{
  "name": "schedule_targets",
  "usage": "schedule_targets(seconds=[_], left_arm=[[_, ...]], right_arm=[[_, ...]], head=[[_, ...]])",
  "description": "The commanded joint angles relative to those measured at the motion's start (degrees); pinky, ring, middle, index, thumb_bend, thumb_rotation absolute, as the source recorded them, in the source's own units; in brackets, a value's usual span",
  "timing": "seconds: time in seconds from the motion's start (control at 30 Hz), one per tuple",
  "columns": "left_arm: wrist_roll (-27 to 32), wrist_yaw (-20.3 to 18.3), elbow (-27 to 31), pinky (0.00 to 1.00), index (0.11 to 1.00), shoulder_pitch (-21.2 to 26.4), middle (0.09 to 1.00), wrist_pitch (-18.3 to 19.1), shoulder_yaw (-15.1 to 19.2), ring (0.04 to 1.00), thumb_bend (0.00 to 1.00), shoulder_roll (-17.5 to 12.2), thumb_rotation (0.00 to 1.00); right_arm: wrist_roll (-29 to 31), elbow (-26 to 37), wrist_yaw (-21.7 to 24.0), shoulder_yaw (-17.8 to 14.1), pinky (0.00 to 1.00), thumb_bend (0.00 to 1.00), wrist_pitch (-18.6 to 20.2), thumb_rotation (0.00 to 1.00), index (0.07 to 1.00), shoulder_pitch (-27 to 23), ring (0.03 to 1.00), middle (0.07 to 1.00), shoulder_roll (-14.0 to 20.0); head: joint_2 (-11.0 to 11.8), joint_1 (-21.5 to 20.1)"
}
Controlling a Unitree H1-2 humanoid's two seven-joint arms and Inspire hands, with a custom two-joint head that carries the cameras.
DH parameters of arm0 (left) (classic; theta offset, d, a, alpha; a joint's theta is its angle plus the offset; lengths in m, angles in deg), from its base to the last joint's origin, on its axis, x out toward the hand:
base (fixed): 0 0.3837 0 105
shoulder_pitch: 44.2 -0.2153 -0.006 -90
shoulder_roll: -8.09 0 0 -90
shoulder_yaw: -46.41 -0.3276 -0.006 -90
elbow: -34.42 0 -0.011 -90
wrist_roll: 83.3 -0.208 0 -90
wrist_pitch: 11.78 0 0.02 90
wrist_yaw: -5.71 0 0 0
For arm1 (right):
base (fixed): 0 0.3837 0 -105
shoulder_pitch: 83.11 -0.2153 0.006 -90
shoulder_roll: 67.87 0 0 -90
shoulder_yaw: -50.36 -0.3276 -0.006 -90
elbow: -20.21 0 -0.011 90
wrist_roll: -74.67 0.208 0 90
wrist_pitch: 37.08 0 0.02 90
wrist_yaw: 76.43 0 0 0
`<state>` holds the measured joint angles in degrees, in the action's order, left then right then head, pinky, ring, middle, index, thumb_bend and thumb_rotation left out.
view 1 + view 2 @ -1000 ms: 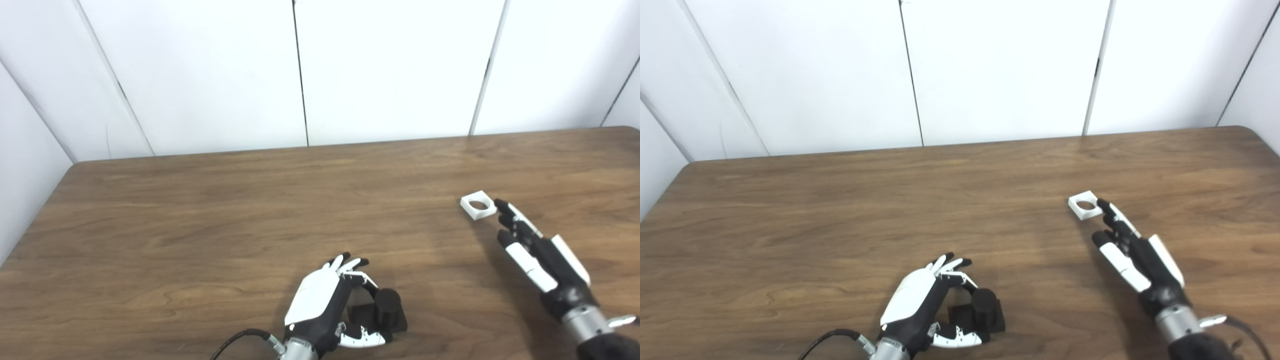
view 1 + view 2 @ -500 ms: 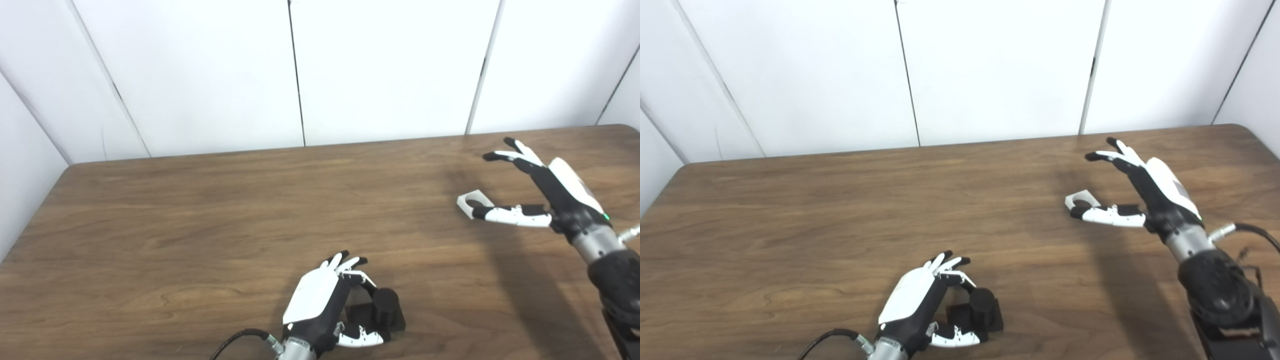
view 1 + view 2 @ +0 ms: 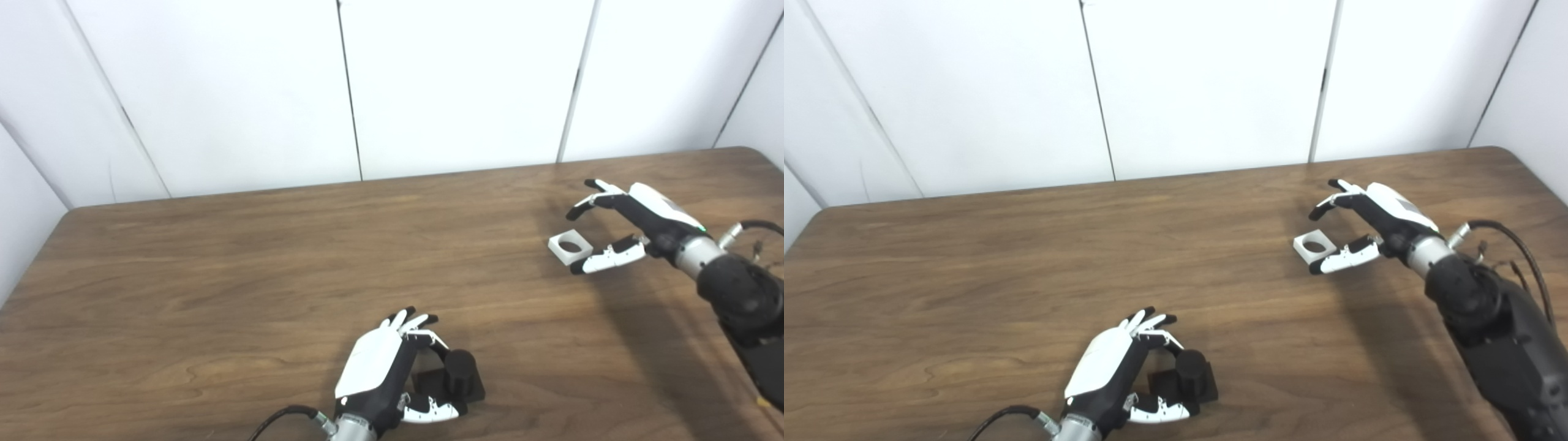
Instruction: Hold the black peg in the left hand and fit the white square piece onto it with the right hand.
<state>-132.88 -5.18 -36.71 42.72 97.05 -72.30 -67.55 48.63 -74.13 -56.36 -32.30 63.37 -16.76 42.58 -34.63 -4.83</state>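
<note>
In the left eye view, the white-and-black right hand (image 3: 625, 223) has changed most. A second ago it lay low beside the small white square piece with a round hole (image 3: 570, 246), fingertips just touching its near corner. Now the hand has swung round to the right side of the piece and spreads over it, fingers (image 3: 589, 199) arched above its far side and the thumb (image 3: 603, 259) stretched along its near side. The hand is open and holds nothing; the piece lies flat on the brown wooden table (image 3: 245, 263), where it was. The thumb looks to be just beside the piece's near corner, though contact cannot be settled from here. I judge this a pinch being set up, not yet closed.

The left hand (image 3: 386, 373) has kept its pose near the front edge, fingers and thumb curled around the black peg on its dark square base (image 3: 456, 376). The peg stands upright on the table, not yet lifted, and how firmly it is held cannot be told.

In the right eye view the same reading holds. The right hand (image 3: 1366, 223) brackets the white piece (image 3: 1313, 246), its hole facing up. The left hand (image 3: 1118, 373) wraps the black peg (image 3: 1188, 375). Peg and piece remain well apart, so grasping, carrying and fitting are all still to come.
</note>
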Motion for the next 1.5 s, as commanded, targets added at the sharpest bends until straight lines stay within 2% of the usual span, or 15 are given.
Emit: schedule_targets(seconds=[0.0, 0.23, 0.8, 1.23, 1.47], left_arm=[[-1.84, 0.65, 0.08, 1.00, 0.490, 0.12, 0.902, -0.18, 0.48, 0.991, 0.51, -0.81, 0.08], [-1.96, 0.70, -0.12, 1.00, 0.490, 0.24, 0.902, -0.31, 0.52, 0.989, 0.52, -0.74, 0.08], [-1.91, 1.36, -0.50, 1.00, 0.490, 0.18, 0.904, -0.67, 0.44, 0.990, 0.52, -0.14, 0.08], [-2.00, 1.53, -0.61, 1.00, 0.490, 0.18, 0.905, -0.38, 0.44, 0.991, 0.52, 0.44, 0.08], [-2.12, 1.33, -0.69, 1.00, 0.490, 0.33, 0.906, -0.19, 0.45, 0.994, 0.52, 0.49, 0.08]], right_arm=[[-0.66, -0.44, 0.61, 0.39, 1.00, 0.91, -1.32, 0.24, 0.691, -4.20, 1.000, 0.979, 1.88], [-2.97, -3.92, 1.23, 2.94, 1.00, 0.91, -1.35, 0.22, 0.697, -6.61, 1.000, 0.974, 2.21], [-5.64, -8.27, 0.83, 4.93, 1.00, 0.88, -2.05, 0.21, 0.718, -9.06, 1.000, 0.977, 1.84], [-5.84, -9.97, 0.43, 5.08, 1.00, 0.88, -2.47, 0.22, 0.708, -9.46, 1.000, 0.970, 1.20], [-6.45, -12.99, -0.08, 6.13, 1.00, 0.88, -4.19, 0.23, 0.700, -10.04, 1.000, 0.975, 0.60]], head=[[0.13, -0.21], [0.40, -0.30], [0.90, 0.10], [0.74, 0.40], [0.78, 0.50]])
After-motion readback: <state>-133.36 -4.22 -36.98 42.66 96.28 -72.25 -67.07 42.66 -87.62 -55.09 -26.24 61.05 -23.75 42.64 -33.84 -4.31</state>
